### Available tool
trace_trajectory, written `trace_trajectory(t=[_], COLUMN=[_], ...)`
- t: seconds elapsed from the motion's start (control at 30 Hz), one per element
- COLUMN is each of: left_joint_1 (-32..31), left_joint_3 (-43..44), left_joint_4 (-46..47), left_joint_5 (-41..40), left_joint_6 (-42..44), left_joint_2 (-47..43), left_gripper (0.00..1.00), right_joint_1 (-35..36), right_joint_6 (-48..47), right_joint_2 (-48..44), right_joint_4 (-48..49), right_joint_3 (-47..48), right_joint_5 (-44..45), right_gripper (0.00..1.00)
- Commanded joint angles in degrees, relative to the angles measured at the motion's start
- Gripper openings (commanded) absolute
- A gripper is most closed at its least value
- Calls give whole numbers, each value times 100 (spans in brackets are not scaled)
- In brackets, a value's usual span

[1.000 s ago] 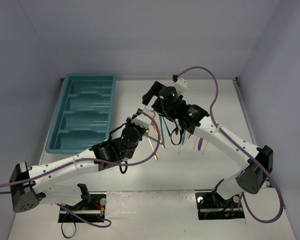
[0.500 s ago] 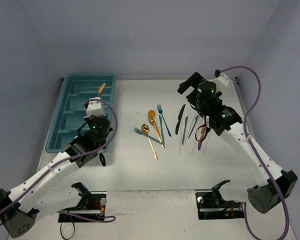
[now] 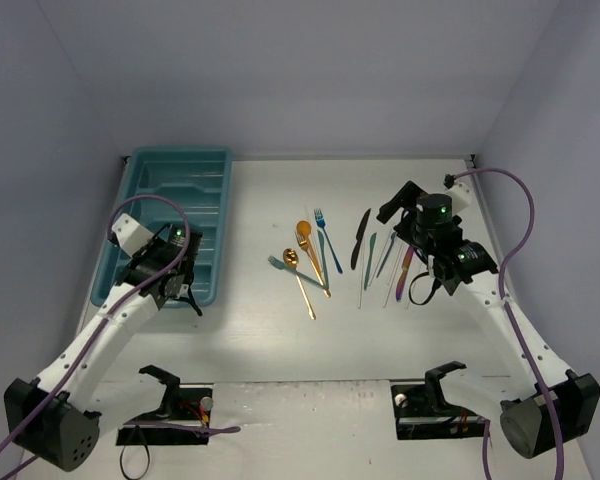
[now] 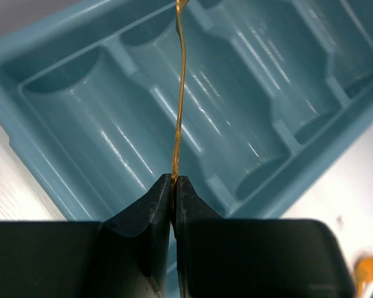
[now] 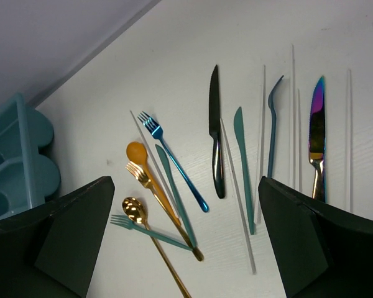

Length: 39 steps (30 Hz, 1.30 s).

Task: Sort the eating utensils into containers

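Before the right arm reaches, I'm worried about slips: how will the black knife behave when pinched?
The black knife looks glossy, so it is probably slippery. It lies flat on the table, so it is likely hard to get under. Slim and straight, it probably stays stiff and light.

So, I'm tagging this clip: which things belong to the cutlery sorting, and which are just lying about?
Job: tray, gold piece in left claw, blue fork, black knife, purple knife, gold spoon.
Lying about: purple cable, black base clamp.
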Motion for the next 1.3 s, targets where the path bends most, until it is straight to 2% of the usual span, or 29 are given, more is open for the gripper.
trace_trajectory(t=[0.0,0.57,0.83,1.27], left_joint_1=[302,522,521,521], left_joint_3=[405,952,1172,1726], left_joint_4=[-182,-167,-176,-159], left_joint_5=[-179,184,156,109], left_joint_6=[-1156,-3050,-3501,-3595], left_joint_2=[591,2181,2488,3235], left_gripper=[0,0,4,10], right_joint_1=[-154,-378,-437,-478], right_joint_6=[-158,-345,-364,-405], right_joint_2=[-423,-738,-821,-875], right_joint_4=[246,111,102,78], right_joint_3=[-168,-632,-764,-878], right_joint_5=[-382,-711,-746,-788], right_gripper=[100,100,100,100])
